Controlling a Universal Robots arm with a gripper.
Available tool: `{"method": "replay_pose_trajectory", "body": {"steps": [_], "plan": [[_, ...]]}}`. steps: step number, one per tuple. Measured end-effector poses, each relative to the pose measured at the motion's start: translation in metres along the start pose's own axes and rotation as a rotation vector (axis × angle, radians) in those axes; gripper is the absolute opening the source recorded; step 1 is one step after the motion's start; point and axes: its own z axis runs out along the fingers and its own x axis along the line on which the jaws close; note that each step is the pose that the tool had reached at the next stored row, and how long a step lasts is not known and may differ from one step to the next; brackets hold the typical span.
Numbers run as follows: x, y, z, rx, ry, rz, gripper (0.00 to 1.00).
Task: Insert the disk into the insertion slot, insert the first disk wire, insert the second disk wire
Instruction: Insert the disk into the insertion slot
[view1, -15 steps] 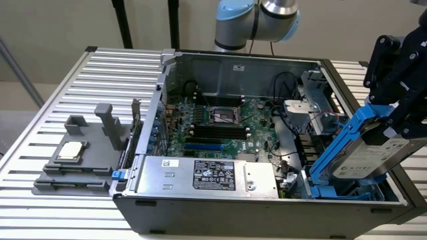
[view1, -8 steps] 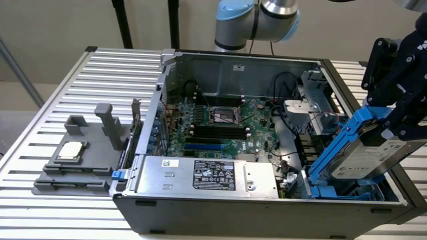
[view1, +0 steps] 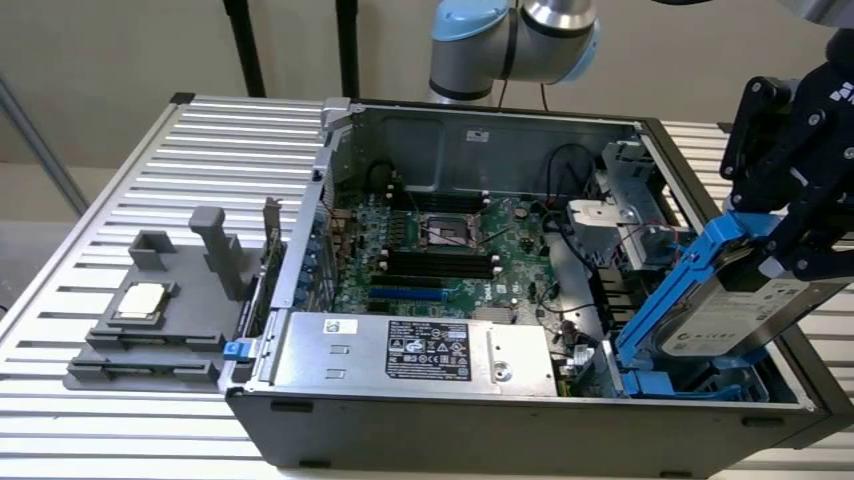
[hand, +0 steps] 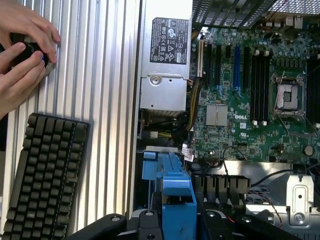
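In the exterior view my gripper is shut on the disk, a silver-grey drive with a white label in a bright blue frame. The disk hangs tilted, its lower end dipping into the case's near corner on the exterior view's right. There lies the insertion slot, with blue rails. In the wrist view the blue frame sits between my black fingers, above the slot's blue rails.
The dark case holds a green board and a silver power-supply box. Black wires hang near the drive cage. A grey fixture with a chip stands on the slatted table. A keyboard and a person's hands are alongside the case.
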Motion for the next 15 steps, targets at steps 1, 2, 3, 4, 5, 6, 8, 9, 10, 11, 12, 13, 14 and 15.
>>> {"method": "replay_pose_trajectory", "body": {"steps": [1, 2, 3, 4, 5, 6, 8, 9, 10, 11, 12, 13, 14, 15], "plan": [[0.0000, 0.0000, 0.0001, 0.0000, -0.0002, 0.000, 0.32], [0.0000, 0.0000, 0.0002, 0.0000, -0.0003, -0.001, 0.32], [-0.0001, -0.0001, 0.0003, 0.0000, -0.0010, -0.001, 0.32], [-0.0001, -0.0004, 0.0005, 0.0000, -0.0018, -0.001, 0.32], [-0.0001, -0.0008, 0.0007, 0.0000, -0.0029, -0.002, 0.32], [0.0000, -0.0013, 0.0009, 0.0001, -0.0046, -0.002, 0.32], [0.0000, -0.0020, 0.0013, 0.0002, -0.0093, -0.002, 0.32], [0.0000, -0.0021, 0.0016, 0.0003, -0.0117, -0.002, 0.32], [0.0000, -0.0023, 0.0019, 0.0003, -0.0142, -0.002, 0.32], [0.0000, -0.0024, 0.0021, 0.0004, -0.0157, -0.002, 0.32], [0.0000, -0.0024, 0.0023, 0.0004, -0.0165, -0.002, 0.32], [0.0001, -0.0024, 0.0025, 0.0004, -0.0171, -0.002, 0.32], [0.0001, -0.0024, 0.0032, 0.0005, -0.0184, -0.002, 0.32], [0.0001, -0.0025, 0.0035, 0.0005, -0.0187, -0.002, 0.32]]}}
